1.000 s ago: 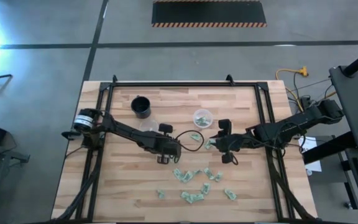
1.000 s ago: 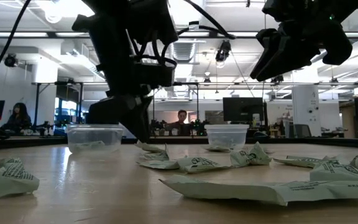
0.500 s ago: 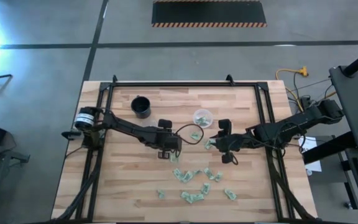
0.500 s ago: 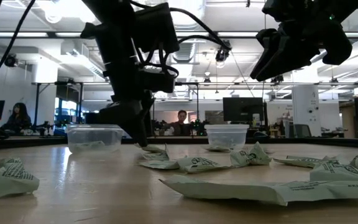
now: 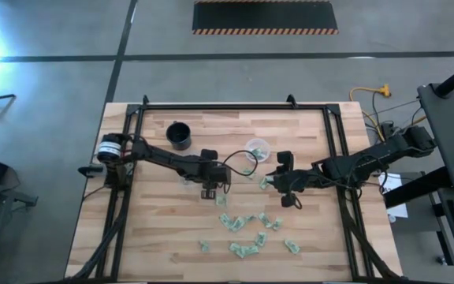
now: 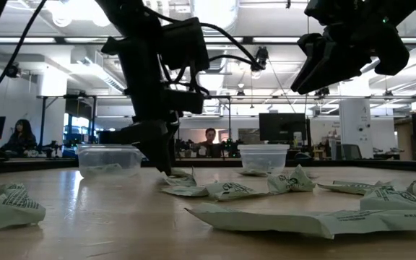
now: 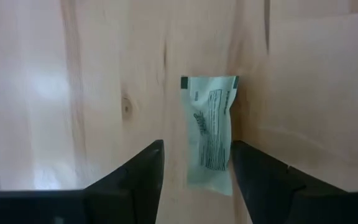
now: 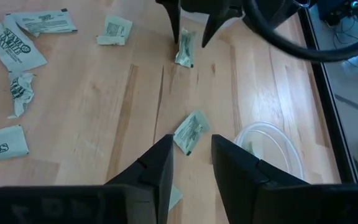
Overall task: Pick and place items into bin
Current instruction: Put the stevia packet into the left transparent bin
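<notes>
Our left gripper (image 7: pixel 194 171) hangs low over the middle of the tabletop (image 5: pixel 156 229), jaws apart astride one green-and-white packet (image 7: pixel 209 130) lying flat; we should drop straight down, keep it centred, then close; our right gripper (image 8: pixel 190 163) waits near the clear cup (image 5: pixel 257 147), jaws apart, another packet (image 8: pixel 190 132) just ahead.

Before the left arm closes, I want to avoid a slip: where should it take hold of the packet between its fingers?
Grip the packet across its narrow width, near mid-length, coming straight down from above. It lies flat on the table, long axis running between the fingers of the left end effector, so its long edges face the open fingers.
</notes>
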You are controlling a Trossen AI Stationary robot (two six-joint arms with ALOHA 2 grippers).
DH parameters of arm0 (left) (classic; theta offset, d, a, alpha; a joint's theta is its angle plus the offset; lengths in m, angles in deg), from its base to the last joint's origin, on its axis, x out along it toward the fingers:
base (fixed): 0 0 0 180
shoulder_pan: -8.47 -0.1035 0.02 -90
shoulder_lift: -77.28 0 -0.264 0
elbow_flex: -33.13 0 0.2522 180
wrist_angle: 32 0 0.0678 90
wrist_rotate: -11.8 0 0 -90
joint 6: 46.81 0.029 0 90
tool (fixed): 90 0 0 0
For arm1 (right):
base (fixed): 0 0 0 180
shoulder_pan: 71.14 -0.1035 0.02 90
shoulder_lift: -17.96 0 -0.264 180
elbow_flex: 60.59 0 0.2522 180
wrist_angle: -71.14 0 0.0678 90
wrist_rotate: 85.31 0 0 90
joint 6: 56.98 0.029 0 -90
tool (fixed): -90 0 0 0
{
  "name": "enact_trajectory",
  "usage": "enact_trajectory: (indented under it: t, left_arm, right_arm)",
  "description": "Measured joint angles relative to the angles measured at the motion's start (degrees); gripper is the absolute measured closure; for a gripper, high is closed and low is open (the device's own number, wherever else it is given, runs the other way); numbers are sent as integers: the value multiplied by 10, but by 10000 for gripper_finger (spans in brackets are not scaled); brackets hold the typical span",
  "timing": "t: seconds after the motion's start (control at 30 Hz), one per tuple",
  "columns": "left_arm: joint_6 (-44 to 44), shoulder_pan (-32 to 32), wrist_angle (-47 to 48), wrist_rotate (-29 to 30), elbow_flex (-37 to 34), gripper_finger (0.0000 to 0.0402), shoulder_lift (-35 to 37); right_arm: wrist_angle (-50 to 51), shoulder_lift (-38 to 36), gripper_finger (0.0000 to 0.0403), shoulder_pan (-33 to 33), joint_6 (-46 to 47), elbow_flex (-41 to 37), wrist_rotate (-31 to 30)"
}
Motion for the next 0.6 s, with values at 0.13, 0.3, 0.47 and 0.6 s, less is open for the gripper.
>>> enact_trajectory:
  t: [0.13, 0.3, 0.47, 0.6]
  left_arm:
    - [0, -2, -1, -1, 0, 234, 0]
    - [0, -4, 0, -12, 0, 284, 0]
    - [0, -8, 0, -30, 0, 352, 0]
    - [0, -8, -1, -31, 0, 395, 0]
  right_arm:
    - [0, 0, 306, 0, 0, 0, 0]
    - [0, 0, 312, 0, 0, 0, 0]
    - [0, 0, 310, 0, 0, 0, 0]
    - [0, 0, 313, 0, 0, 0, 0]
